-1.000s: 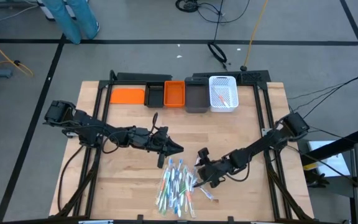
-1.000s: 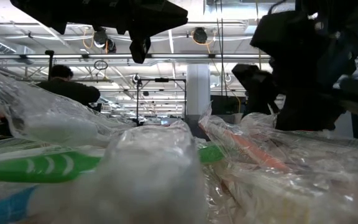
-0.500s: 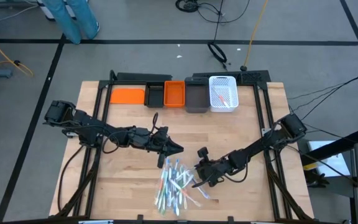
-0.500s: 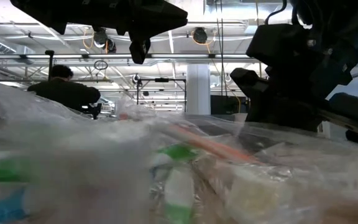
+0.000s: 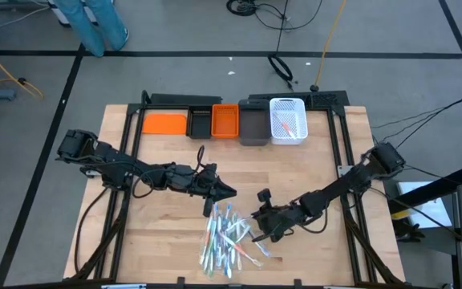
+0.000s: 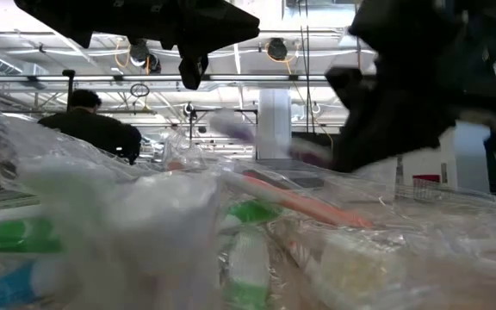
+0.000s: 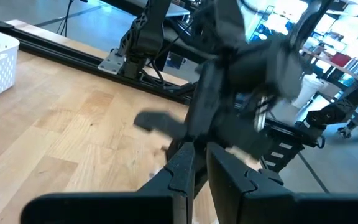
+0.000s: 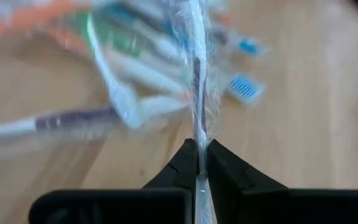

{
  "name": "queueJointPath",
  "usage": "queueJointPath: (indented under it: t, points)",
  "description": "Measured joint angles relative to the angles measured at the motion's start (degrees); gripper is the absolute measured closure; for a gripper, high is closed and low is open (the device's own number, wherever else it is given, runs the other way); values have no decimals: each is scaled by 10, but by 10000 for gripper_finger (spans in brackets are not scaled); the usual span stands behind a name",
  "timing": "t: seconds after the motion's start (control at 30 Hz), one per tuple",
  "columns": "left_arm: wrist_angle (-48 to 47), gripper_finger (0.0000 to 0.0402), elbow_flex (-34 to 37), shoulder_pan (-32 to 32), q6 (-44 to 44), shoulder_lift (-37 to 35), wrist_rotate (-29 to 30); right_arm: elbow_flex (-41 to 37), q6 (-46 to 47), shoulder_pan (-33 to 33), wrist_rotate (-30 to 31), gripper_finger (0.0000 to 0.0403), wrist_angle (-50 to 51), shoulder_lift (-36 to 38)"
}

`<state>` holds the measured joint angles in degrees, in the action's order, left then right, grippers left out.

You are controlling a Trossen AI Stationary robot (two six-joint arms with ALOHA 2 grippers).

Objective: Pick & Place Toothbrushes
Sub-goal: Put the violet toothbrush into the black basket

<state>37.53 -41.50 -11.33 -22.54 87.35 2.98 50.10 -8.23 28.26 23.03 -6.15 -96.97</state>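
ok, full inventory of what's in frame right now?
toothbrushes: a pile, too many to count, blue, green, white and orange-pink, in clear wrappers, near table edge, centre
wrapped toothbrush: one, dark handle in clear wrapper, pinched in the right gripper
orange tray: one, far edge of table, leftmost in the row
dark bin: one, next to the orange tray
orange bin: one, middle of the row
grey bin: one, beside the white basket
white basket: one, right end of row, something orange inside
table: one, light wood
person: one, dark top, in room behind
left gripper: slightly open, empty, above the pile's far end
right gripper: shut on wrapped toothbrush, at the pile's right side
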Motion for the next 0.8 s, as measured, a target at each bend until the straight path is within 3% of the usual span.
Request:
queueJointPath:
  t: [0.37,0.67,0.8]
  points:
    - [3,360,0,0,0,0,0,0,42,4,65,392,30,94]
    - [39,357,0,-20,86,0,0,0,115,-10,101,392,84,103]
    - [43,328,0,-32,118,0,6,0,135,-19,102,392,78,103]
